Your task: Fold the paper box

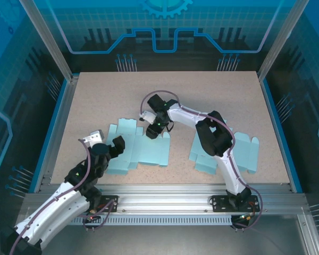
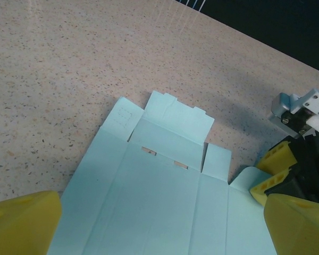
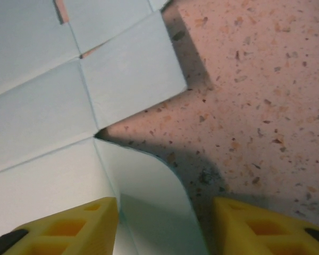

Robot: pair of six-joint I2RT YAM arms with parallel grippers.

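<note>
The paper box (image 1: 141,151) is a flat light-blue blank on the speckled table, left of centre; it is seen close up as the box (image 2: 159,202) and the box (image 3: 37,106). My left gripper (image 1: 110,149) hovers over the blank's near left part, its yellow fingers (image 2: 21,223) wide open with nothing between them. My right gripper (image 1: 155,127) is at the blank's far right corner. Its jaws stand on either side of a rounded corner flap (image 3: 149,202) that is lifted off the table, and a gap shows beside the right finger (image 3: 266,228).
A second flat blue blank (image 1: 248,154) lies at the right, partly under the right arm. Aluminium rails (image 1: 165,204) frame the table's near edge and transparent blue walls enclose it. The far half of the table (image 1: 170,90) is bare.
</note>
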